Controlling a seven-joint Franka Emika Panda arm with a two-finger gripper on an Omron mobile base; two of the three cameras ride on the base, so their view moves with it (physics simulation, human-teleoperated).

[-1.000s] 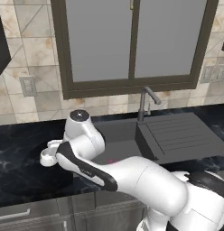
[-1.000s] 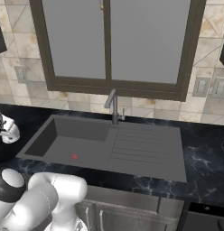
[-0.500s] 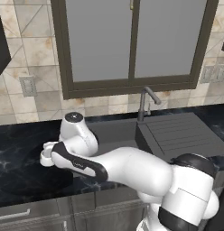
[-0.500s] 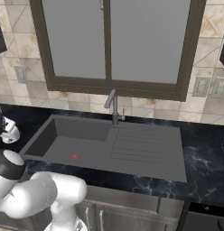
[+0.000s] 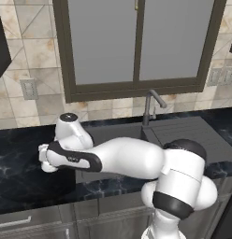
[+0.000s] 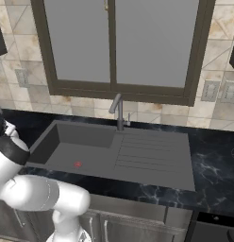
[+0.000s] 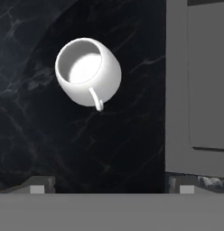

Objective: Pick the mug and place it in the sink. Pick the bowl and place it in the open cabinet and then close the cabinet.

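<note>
One mug stands on the black marbled counter, at about eleven o'clock in the hand view, its handle pointing toward six o'clock, with nothing between it and the gripper. The fingers are spread wide and hold nothing. One sink lies to the right, with one faucet behind it, below one window.

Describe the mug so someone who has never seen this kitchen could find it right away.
Start at the dark grey sink under the big window, then move onto the black marble counter beside the basin. There the mug stands alone below the claw: a small, squat white cup with a greyish inside and a thin loop handle, the lone pale thing against the dark stone.
</note>
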